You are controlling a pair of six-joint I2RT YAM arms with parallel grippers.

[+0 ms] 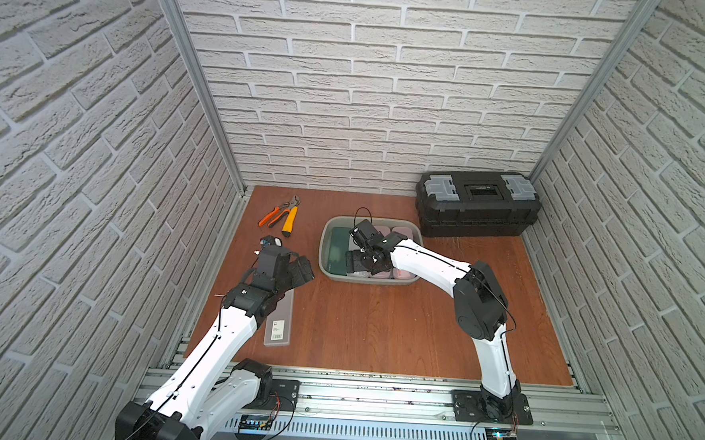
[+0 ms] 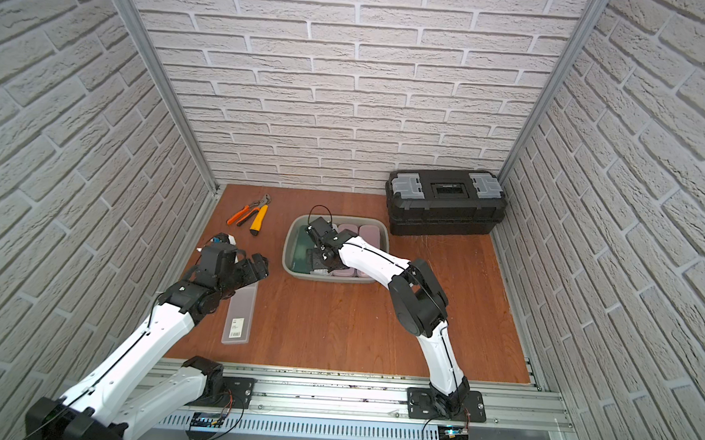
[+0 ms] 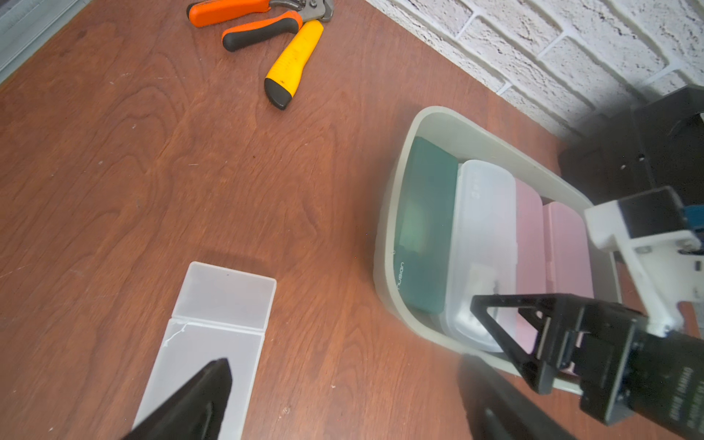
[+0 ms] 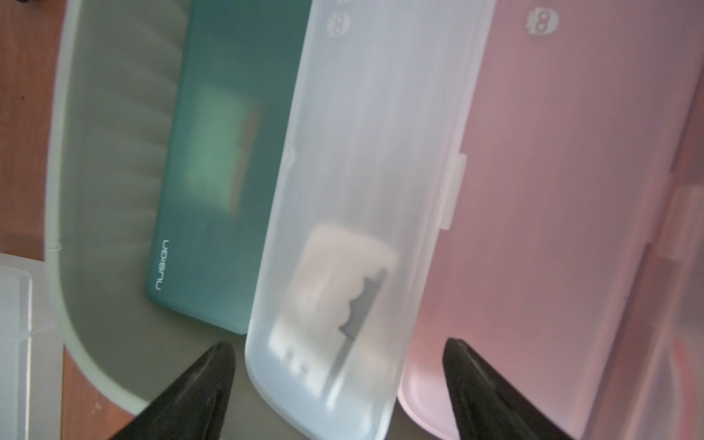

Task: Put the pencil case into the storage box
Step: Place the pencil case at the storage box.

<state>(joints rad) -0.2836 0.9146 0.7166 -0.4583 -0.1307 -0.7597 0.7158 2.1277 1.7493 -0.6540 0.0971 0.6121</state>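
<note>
Aluminium rail [image 1: 375, 390]; brown wood tabletop [image 1: 378, 321]; white brick-pattern walls [image 1: 370, 85]. Left gripper [image 3: 346, 364], jaws wide, above frosted case [image 3: 221, 304] on tabletop. Storage box [image 3: 384, 228]: clear pencil case [image 4: 362, 152] lying inside, its end between spread fingers of right gripper [image 4: 339, 344], untouched.

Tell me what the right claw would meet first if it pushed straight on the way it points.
Most likely the clear pencil case lying in the storage box: the right claw points at one end of it, with the open jaws standing either side. Depth is hard to judge.
</note>
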